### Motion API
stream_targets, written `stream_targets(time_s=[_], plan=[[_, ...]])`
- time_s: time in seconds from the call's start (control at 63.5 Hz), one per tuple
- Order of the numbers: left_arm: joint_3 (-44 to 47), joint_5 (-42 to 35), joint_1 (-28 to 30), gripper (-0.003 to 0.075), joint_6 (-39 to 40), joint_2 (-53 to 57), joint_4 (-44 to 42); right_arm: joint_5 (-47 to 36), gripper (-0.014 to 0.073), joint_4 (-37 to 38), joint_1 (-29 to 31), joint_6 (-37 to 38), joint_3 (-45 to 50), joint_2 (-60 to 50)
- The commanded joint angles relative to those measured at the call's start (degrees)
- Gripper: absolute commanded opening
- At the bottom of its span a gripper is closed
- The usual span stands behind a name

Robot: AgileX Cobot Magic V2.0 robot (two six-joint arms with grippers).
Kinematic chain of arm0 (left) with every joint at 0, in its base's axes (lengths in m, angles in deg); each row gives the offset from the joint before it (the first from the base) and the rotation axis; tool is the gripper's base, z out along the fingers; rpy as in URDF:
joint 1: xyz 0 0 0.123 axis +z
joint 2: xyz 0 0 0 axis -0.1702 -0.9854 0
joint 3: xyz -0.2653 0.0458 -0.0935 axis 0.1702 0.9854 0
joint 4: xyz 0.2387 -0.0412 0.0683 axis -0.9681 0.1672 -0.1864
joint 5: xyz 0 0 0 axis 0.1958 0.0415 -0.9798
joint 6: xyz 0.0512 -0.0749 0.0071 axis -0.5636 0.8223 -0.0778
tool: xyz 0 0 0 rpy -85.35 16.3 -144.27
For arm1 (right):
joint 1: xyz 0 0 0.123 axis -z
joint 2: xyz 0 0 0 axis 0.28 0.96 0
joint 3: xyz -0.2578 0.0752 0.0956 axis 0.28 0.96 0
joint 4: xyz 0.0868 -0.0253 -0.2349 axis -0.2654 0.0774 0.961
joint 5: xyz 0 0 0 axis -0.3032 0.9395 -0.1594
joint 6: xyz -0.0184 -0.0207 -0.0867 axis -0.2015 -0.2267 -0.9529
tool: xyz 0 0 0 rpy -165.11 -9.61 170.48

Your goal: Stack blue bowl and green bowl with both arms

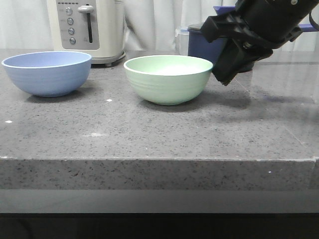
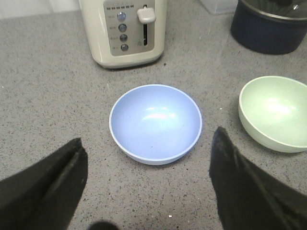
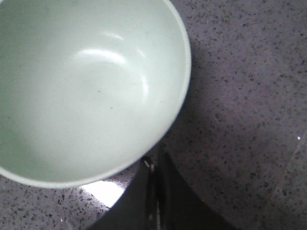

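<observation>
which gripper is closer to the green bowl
Right. The right gripper sits at the green bowl's right rim, fingers together. The left gripper hovers open over the blue bowl, off to the left.

Kitchen setting: speckled grey stone surface (image 1: pixel 149 134), cream toaster (image 1: pixel 87 27) at its far edge, dark navy saucepan (image 2: pixel 268 28) near the far right, pale curtain (image 1: pixel 149 22) behind. Bowls are out too.
</observation>
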Motion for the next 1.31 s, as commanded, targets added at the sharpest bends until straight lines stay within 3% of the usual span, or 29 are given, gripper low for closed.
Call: stream_targets(time_s=[0.0, 0.173, 0.378, 0.929, 1.008, 1.292], plan=[[-6.99, 0.78, 1.25, 0.0512, 0.52, -6.00, -0.05, -2.59, -0.0064, -0.80, 0.01, -0.36, -1.73, -1.92], [-13.14, 4.65, 7.18, 0.0512, 0.52, -15.77, 1.30, -2.59, -0.0064, -0.80, 0.01, -0.36, -1.73, -1.92], [-17.12, 7.62, 12.60, 0.0512, -5.71, -26.16, 11.56, -2.59, -0.0064, -0.80, 0.01, -0.36, -1.73, -1.92], [-17.85, 1.02, 12.60, 0.0508, -7.23, -40.71, 15.65, -2.59, -0.0064, -0.80, 0.01, -0.36, -1.73, -1.92], [-17.85, 0.91, 12.60, 0.0464, -7.23, -41.12, 15.76, -2.59, -0.0064, -0.80, 0.01, -0.36, -1.73, -1.92], [-17.85, 0.87, 12.60, 0.0188, -7.23, -41.23, 15.76, -2.59, -0.0064, -0.80, 0.01, -0.36, -1.73, -1.92]])
